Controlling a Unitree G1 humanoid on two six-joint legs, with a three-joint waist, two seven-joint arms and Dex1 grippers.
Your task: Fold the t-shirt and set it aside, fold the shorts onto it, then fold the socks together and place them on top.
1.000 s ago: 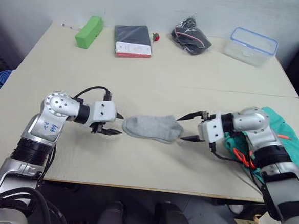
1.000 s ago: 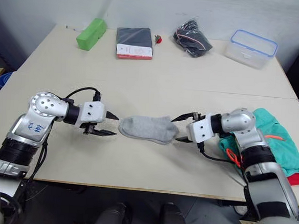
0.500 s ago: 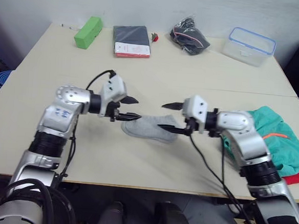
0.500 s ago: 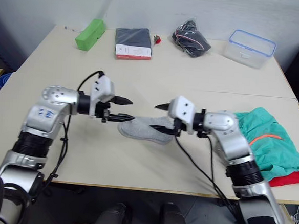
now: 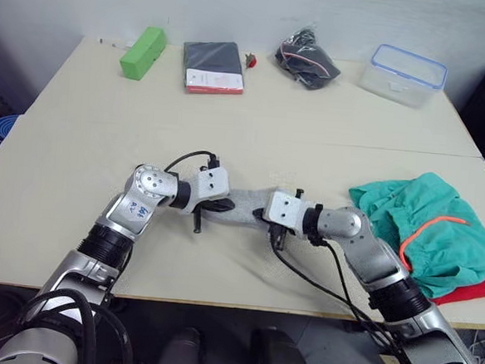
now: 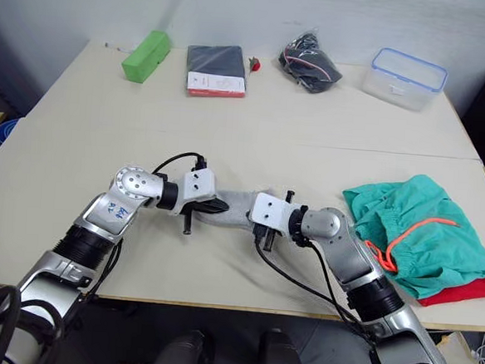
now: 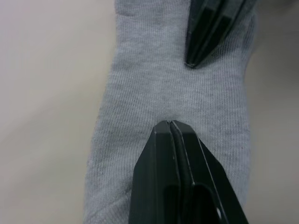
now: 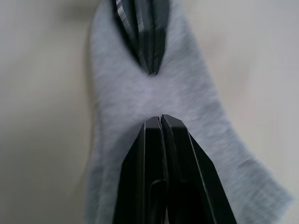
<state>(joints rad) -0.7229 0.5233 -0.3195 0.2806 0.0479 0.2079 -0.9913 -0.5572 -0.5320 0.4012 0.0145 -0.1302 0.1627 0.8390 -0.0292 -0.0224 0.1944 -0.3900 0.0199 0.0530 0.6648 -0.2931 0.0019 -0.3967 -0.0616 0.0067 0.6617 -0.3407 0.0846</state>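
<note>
The light grey socks (image 5: 248,201) lie flat on the table's near middle as one stacked shape. My left gripper (image 7: 170,122) is shut, its tips resting on the sock's knit from the left. My right gripper (image 8: 161,116) is shut too, tips on the same sock from the right. The two pairs of tips face each other a short gap apart; each pair pinches a thin fold of the sock. The teal shorts (image 5: 426,232) with their orange drawstring lie bunched at the right edge. The red t-shirt (image 5: 478,290) shows beneath them as a strip.
Along the far edge stand a green block (image 5: 145,50), a dark flat packet (image 5: 213,65), a black bundle with pink trim (image 5: 308,57) and a clear lidded container (image 5: 408,73). The table's front edge (image 5: 217,301) runs close below both arms.
Both grippers have dropped from above the sock's ends onto its middle, moving towards each other, and both have gone from open to shut. The sock has stayed in place.
</note>
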